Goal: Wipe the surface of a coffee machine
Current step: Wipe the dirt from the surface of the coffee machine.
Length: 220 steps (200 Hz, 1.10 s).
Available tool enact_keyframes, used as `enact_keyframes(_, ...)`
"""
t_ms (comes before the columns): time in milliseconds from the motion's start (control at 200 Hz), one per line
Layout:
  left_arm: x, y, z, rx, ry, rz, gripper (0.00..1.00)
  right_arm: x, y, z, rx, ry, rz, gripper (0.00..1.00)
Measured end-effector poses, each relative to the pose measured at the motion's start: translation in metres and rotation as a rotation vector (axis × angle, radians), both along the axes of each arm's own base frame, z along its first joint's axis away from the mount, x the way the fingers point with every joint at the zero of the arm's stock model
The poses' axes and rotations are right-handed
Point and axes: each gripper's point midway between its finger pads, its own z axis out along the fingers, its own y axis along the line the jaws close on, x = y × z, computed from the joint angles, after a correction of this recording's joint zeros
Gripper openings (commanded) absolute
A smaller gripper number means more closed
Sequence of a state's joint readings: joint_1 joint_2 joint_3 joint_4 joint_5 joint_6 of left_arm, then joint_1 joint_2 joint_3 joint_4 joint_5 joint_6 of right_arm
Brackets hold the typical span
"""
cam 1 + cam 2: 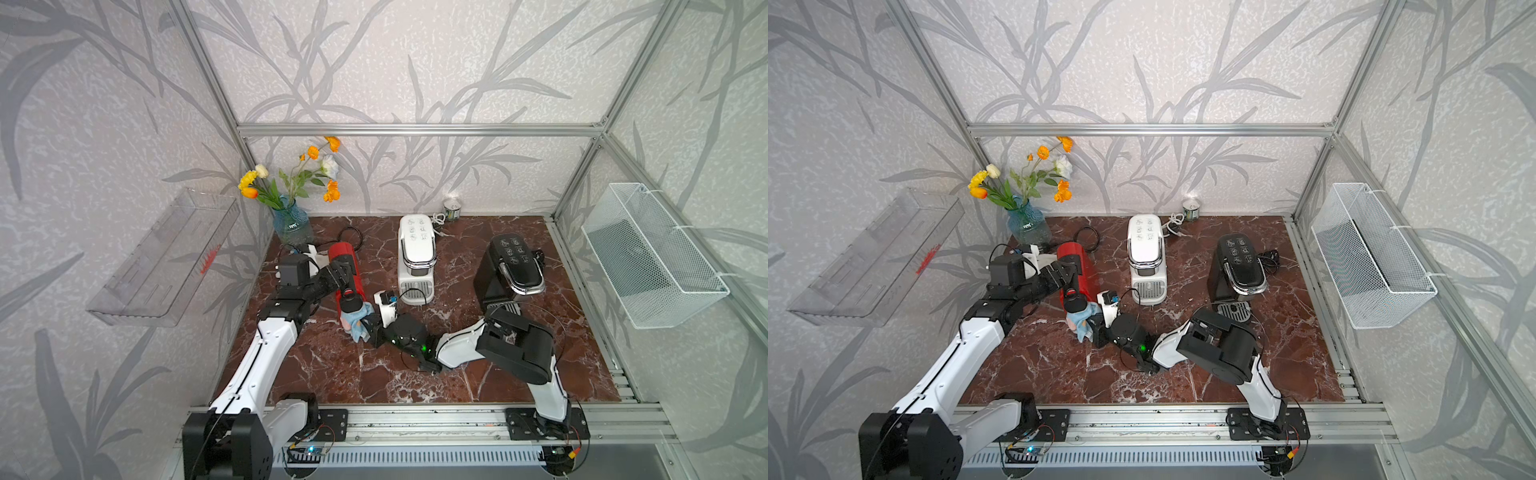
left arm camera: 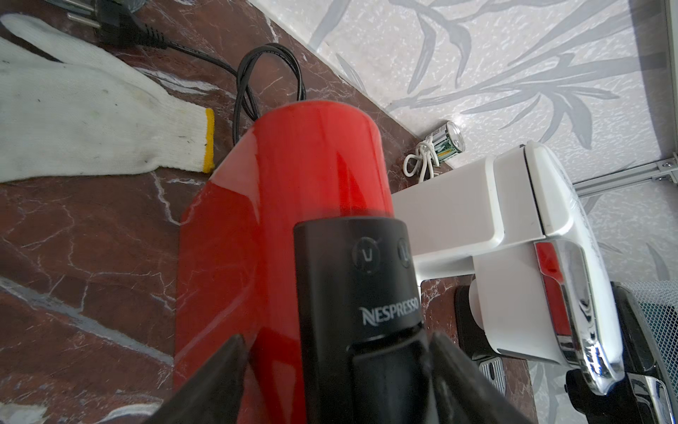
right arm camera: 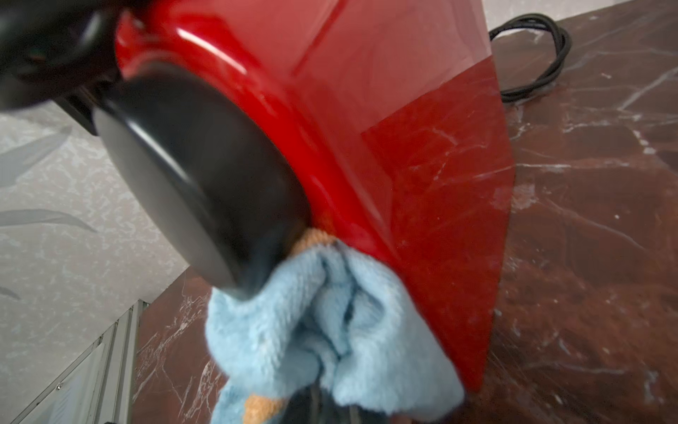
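A red coffee machine (image 1: 347, 259) (image 1: 1073, 257) with a black head stands at the left of the marble table. My left gripper (image 1: 343, 272) reaches over its top. In the left wrist view the jaws straddle the machine (image 2: 312, 154) at the black head marked Nespresso, one finger on each side, gripper (image 2: 335, 341) part open. My right gripper (image 1: 370, 322) (image 1: 1098, 326) is shut on a light blue cloth (image 1: 357, 318) (image 3: 312, 323). The cloth presses against the machine's front under its round black nose (image 3: 198, 176). The cloth hides the right fingers.
A white coffee machine (image 1: 415, 253) stands mid-table and a black one (image 1: 513, 270) to its right. A blue vase of flowers (image 1: 291, 224), a tin can (image 1: 452, 210), a black cord (image 1: 353, 237) and a white glove (image 2: 91, 121) lie near the back. A wire basket (image 1: 648, 253) hangs on the right wall.
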<state>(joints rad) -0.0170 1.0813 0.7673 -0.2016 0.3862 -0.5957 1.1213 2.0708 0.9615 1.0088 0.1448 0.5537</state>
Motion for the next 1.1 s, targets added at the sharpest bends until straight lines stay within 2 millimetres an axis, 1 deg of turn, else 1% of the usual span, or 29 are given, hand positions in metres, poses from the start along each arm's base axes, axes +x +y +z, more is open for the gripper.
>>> enact_keyframes(440, 0.001, 0.0, 0.0, -0.005, -0.008, 0.006, 0.75, 0.029, 0.032, -0.015, 0.001, -0.078, -0.039, 0.0)
enact_keyframes(690, 0.0, 0.001, 0.0, -0.003, -0.012, 0.01, 0.75, 0.031, 0.034, -0.022, 0.026, -0.029, -0.049, 0.0)
enact_keyframes(805, -0.002, 0.001, 0.001, -0.002, -0.016, 0.01, 0.74, 0.03, 0.032, -0.033, 0.02, 0.008, -0.05, 0.0)
enact_keyframes(870, -0.006, 0.001, 0.001, -0.003, -0.024, 0.009, 0.74, 0.028, 0.027, -0.042, -0.001, 0.026, -0.05, 0.0)
enact_keyframes(985, -0.015, -0.001, 0.001, -0.005, -0.041, 0.005, 0.74, 0.022, 0.011, -0.064, -0.047, 0.061, -0.056, 0.0)
enact_keyframes(1100, -0.016, -0.002, 0.0, -0.003, -0.039, 0.001, 0.74, 0.012, -0.005, -0.065, -0.043, 0.085, -0.051, 0.0)
